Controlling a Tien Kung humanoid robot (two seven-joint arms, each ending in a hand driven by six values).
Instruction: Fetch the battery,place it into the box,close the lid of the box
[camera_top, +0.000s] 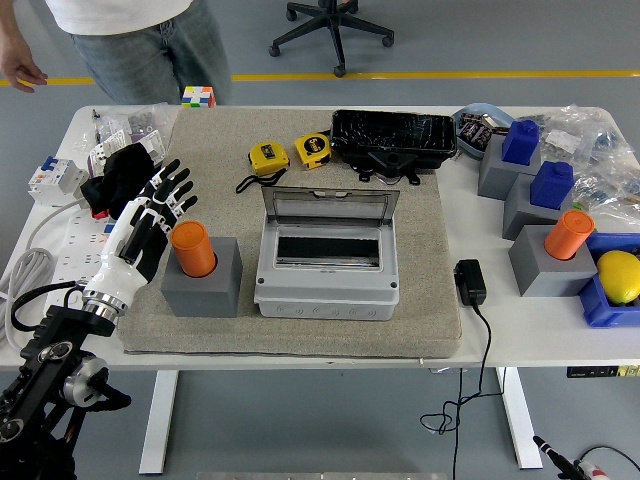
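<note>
One hand is in play: the left hand (150, 215) is seen with fingers (172, 186) spread and empty, palm facing the orange battery (192, 248), which lies just to the fingers' right, apparently not yet touched. The battery is seated upright in a grey holder block (202, 280) on the beige mat (420, 280) toward the table's near left corner; its long axis is vertical, rounded top pointing up, lower part hidden in the block. A sideways wrap around the exposed upper section followed by a straight lift is judged to be what the coming move calls for. The grey box (327, 268) is set just right of the block, lid (330, 209) hinged up at the far side, opening exposed. The right hand is idle at the bottom right corner of the view, so the left is nearer. A person (130, 45) is stood at the far left edge, hands off the table.
</note>
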